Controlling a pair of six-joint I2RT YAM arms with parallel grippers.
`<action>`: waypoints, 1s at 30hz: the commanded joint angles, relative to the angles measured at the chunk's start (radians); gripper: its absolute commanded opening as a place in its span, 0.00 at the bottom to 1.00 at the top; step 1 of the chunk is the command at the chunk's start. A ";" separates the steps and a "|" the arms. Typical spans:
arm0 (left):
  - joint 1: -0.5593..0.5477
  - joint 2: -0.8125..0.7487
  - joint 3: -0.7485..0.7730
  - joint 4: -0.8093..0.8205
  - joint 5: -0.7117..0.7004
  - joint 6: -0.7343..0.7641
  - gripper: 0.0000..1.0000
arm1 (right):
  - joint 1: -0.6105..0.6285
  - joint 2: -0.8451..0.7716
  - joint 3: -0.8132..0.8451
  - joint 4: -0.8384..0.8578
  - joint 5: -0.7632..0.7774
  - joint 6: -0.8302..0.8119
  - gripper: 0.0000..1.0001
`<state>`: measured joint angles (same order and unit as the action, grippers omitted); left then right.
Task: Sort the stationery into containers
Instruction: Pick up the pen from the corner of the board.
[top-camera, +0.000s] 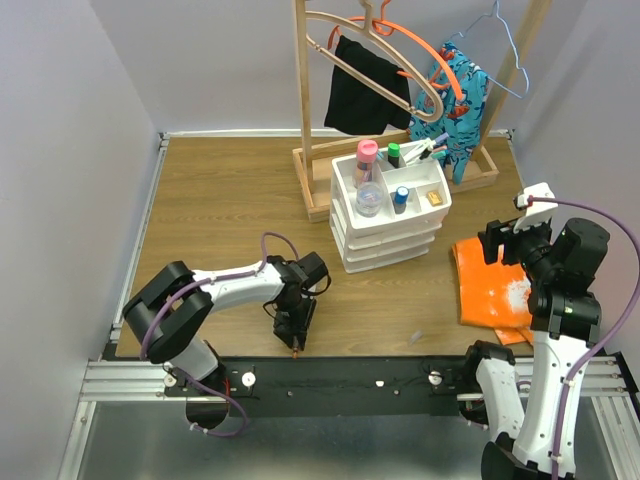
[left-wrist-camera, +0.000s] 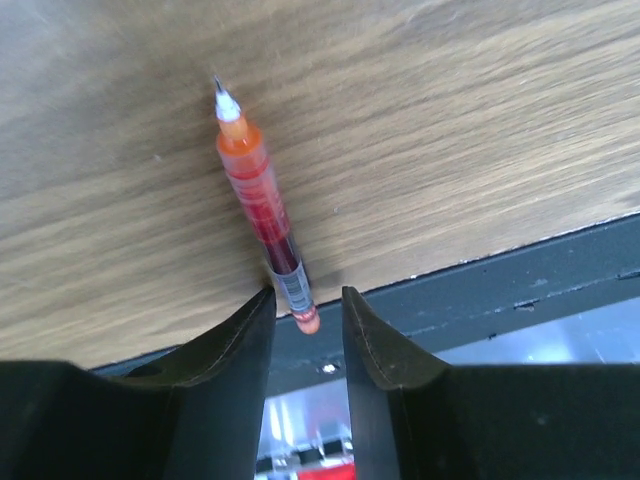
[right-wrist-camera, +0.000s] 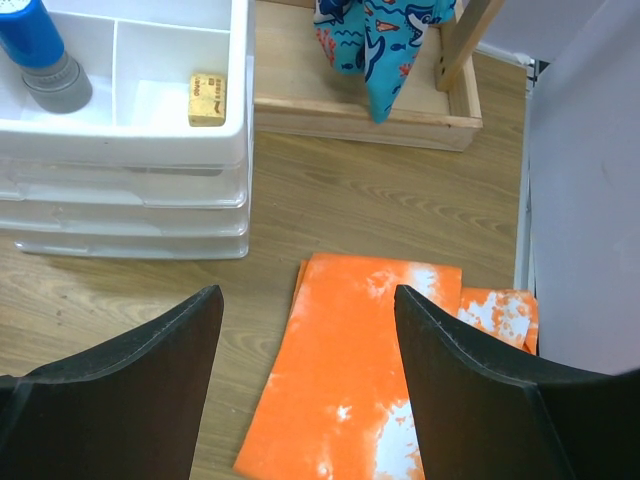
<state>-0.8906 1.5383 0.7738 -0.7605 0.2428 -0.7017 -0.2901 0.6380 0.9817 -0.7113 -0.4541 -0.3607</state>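
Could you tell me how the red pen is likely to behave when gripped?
The red pen looks rigid and light, so it should lift without bending. Its round, smooth barrel may roll or slip. Only its tail sits between the fingers of the left gripper, so it could pivot.

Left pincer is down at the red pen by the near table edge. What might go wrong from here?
1. The left pincer flanks only the tail end of the red pen, and its jaws are not yet closed on it. A grip that far back may let the pen pivot or slip.
2. The pen's tail sits at the edge of the table, so a nudge might push it onto the black rail.
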 joint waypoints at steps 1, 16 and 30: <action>0.001 0.120 -0.087 0.023 -0.091 -0.013 0.42 | -0.007 -0.006 0.023 0.004 -0.017 -0.015 0.77; -0.002 0.092 -0.094 0.067 -0.071 0.013 0.31 | -0.007 0.002 -0.012 0.076 -0.046 0.051 0.77; -0.015 0.009 0.007 0.030 -0.145 0.093 0.42 | -0.007 -0.004 0.029 0.073 -0.028 0.065 0.77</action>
<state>-0.9192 1.5421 0.7471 -0.7986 0.3290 -0.6788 -0.2901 0.6403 0.9791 -0.6472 -0.4793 -0.3141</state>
